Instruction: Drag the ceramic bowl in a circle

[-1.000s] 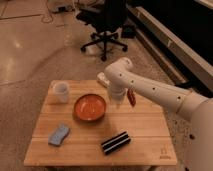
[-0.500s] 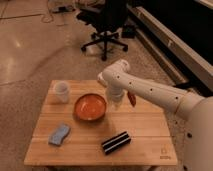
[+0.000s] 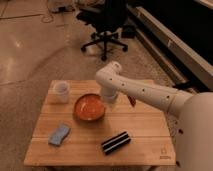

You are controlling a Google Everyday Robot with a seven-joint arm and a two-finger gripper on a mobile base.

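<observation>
The ceramic bowl [image 3: 90,107], wide and shallow with a glossy orange-red inside, sits on the wooden table [image 3: 145,132] left of the middle. My white arm reaches in from the right and bends down. The gripper [image 3: 109,102] hangs at the bowl's right rim, at or just over its edge. Whether it touches the rim is hidden by the wrist.
A small white cup [image 3: 62,91] stands at the back left of the table. A blue sponge [image 3: 59,134] lies at the front left and a black oblong object [image 3: 116,142] at the front middle. A black office chair [image 3: 107,25] stands on the floor behind the table.
The gripper has shifted a little to the left, up to the bowl's right rim. The bowl has hardly moved.
</observation>
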